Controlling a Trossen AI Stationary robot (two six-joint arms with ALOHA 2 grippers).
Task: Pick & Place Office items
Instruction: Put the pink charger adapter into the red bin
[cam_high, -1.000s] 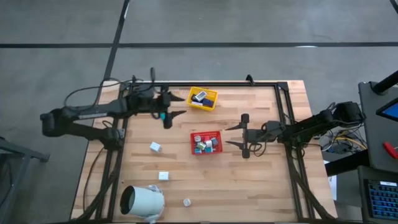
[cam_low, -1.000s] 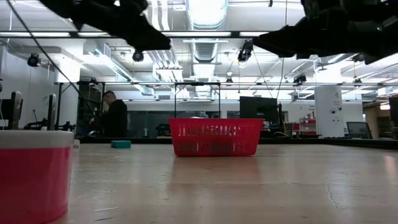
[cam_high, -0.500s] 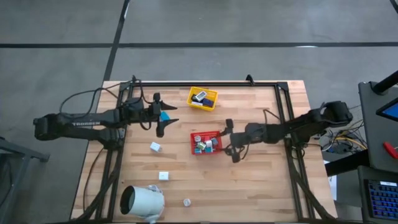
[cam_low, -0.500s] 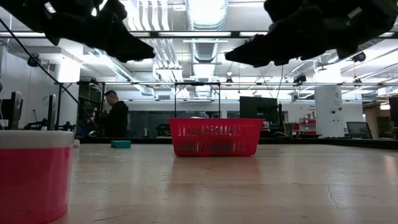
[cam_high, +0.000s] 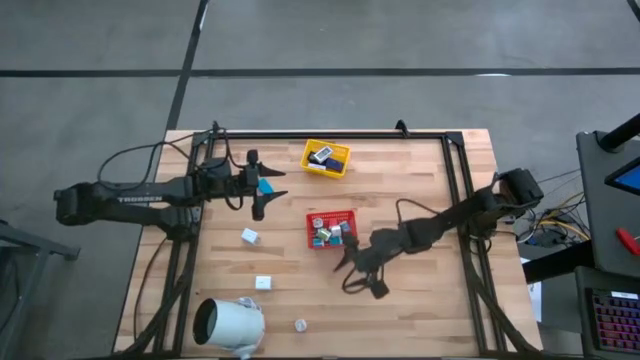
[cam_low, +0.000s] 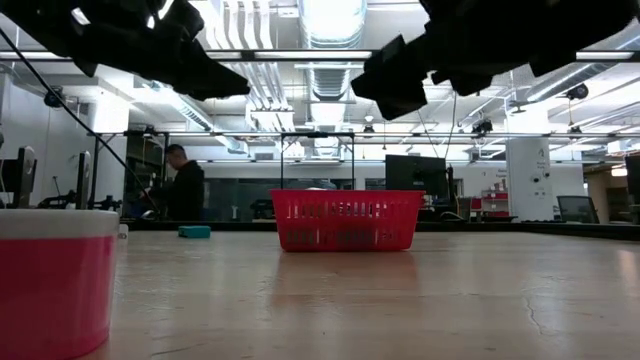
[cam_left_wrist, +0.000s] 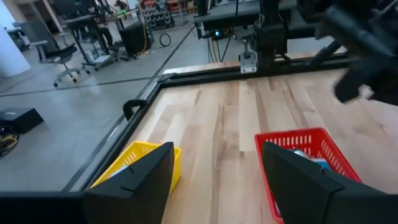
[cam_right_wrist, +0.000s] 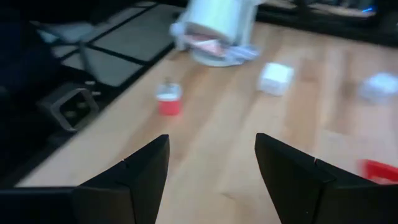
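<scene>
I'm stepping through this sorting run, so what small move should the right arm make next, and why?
Probably keep reaching toward the small round red-and-white item. The right gripper is open and empty just past the red tray, and its wrist view faces that item, which lies on the bare table. The left gripper hovers open near the yellow tray.

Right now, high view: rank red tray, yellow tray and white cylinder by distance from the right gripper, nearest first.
Measured from the right gripper, open over bare table below the red tray:
1. Red tray: just up and left of it, table centre.
2. White cylinder: lying at the table's lower left corner.
3. Yellow tray: at the top edge, beyond the red tray.
</scene>
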